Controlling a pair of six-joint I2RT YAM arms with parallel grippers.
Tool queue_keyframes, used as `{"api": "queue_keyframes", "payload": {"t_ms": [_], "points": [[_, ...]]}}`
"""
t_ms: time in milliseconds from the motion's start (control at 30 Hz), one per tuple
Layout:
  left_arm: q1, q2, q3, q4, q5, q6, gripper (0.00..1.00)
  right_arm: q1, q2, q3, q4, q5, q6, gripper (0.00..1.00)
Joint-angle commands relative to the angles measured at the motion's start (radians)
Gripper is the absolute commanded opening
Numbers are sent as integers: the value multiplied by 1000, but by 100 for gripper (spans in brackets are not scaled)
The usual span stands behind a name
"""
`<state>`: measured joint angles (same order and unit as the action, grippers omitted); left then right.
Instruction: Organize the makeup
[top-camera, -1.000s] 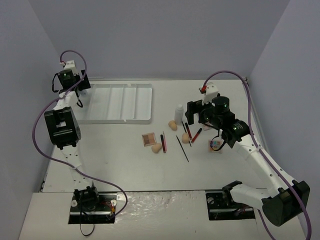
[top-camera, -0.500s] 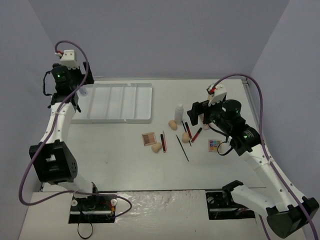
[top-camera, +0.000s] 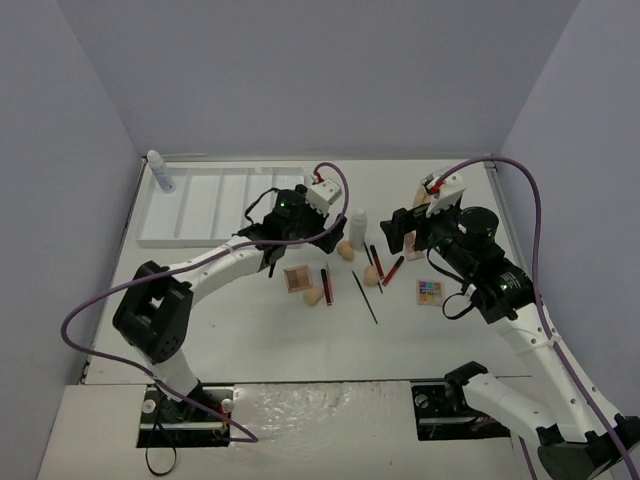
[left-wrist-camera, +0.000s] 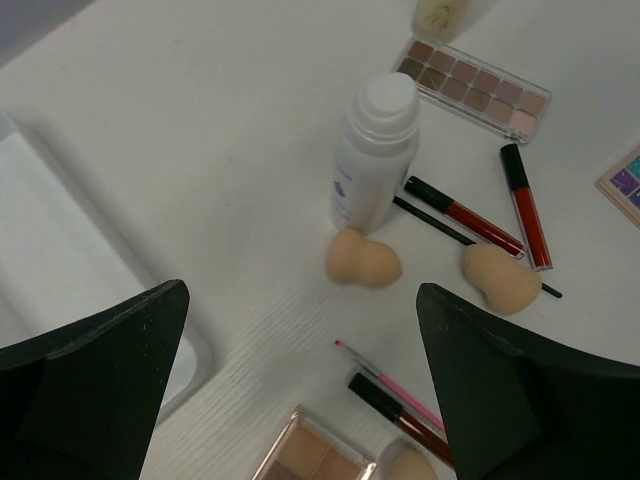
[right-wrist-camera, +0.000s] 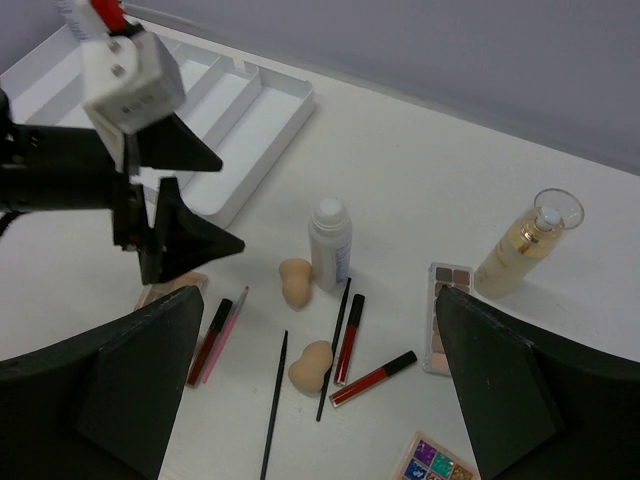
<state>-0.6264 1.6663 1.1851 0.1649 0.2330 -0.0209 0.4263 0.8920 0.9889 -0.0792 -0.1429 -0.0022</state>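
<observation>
The makeup lies scattered at mid-table. One white bottle (top-camera: 357, 228) stands upright with a peach sponge (left-wrist-camera: 363, 260) at its foot. Further right lie a second sponge (right-wrist-camera: 312, 366), red lip glosses (right-wrist-camera: 349, 338) and black pencils (top-camera: 364, 296). A tan palette (top-camera: 297, 277) and a third sponge (top-camera: 314, 296) lie nearer me. Another white bottle (top-camera: 160, 172) stands in the tray's (top-camera: 230, 205) far-left corner. My left gripper (left-wrist-camera: 300, 300) hovers open, left of the bottle, holding nothing. My right gripper (right-wrist-camera: 320, 300) hangs open above the pile, also holding nothing.
A long brown palette (right-wrist-camera: 447, 315) and a clear tan-filled bottle (right-wrist-camera: 525, 240) sit at the right, and a colourful palette (top-camera: 429, 291) lies nearer me. A pink brush (left-wrist-camera: 395, 385) lies beside a red gloss (top-camera: 326, 285). The tray's long compartments hold nothing but the bottle.
My left arm has swung from the tray's far-left corner to the middle, leaving a white bottle standing in the tray. The right arm has drawn back a little.
</observation>
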Motion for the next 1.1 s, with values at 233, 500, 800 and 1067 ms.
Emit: {"api": "queue_keyframes", "payload": {"t_ms": [233, 500, 800, 1067], "points": [[-100, 203, 244, 213, -13, -87, 96, 4, -41, 15, 46, 10, -10, 100], [-105, 308, 298, 251, -14, -136, 86, 5, -48, 7, 36, 39, -12, 100], [-105, 342, 314, 260, -11, -140, 46, 5, -43, -6, 35, 47, -10, 100], [-105, 330, 324, 287, -9, -154, 0, 5, -48, -16, 35, 45, -6, 100]]}}
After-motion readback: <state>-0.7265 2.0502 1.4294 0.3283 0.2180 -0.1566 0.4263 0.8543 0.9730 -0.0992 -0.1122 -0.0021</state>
